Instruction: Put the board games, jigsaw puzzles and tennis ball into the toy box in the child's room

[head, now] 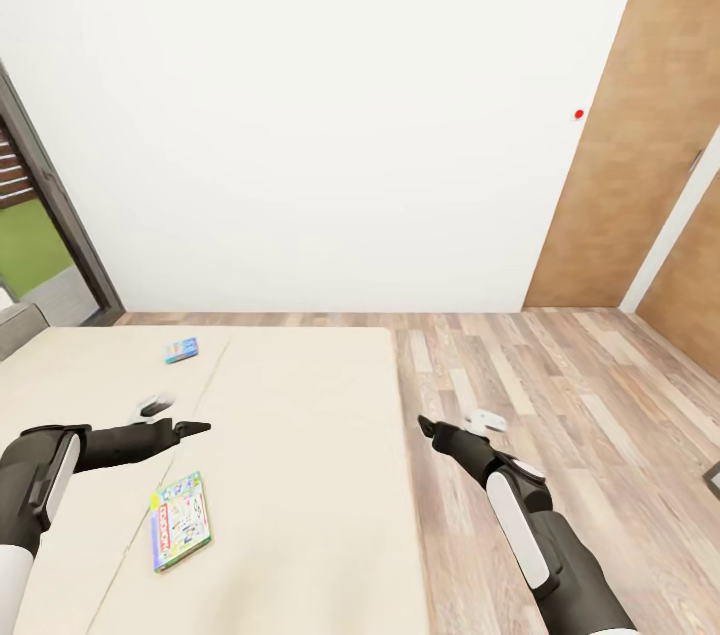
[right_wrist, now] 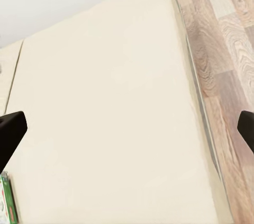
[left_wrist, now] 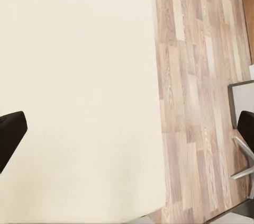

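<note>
Two board games lie on the beige bed [head: 300, 485]. A small blue one [head: 181, 349] rests near the far edge, and a green-edged one with a busy white cover [head: 180, 519] lies closer to me. My left gripper [head: 192, 428] hovers open over the mattress [left_wrist: 79, 75], just beyond the green-edged game. The right gripper [head: 428, 427] is open above the floor beside the bed's right edge. In the right wrist view the game's green edge [right_wrist: 5, 198] shows beside one of the fingers [right_wrist: 10, 134]. The table, toy box, jigsaw puzzles and tennis ball are out of view.
A white wall with a red round button [head: 579, 113] stands behind the bed. Wooden door panels [head: 640, 135] are at the right and a dark-framed window [head: 45, 215] at the left. Wood-plank floor [head: 560, 385] stretches to the bed's right.
</note>
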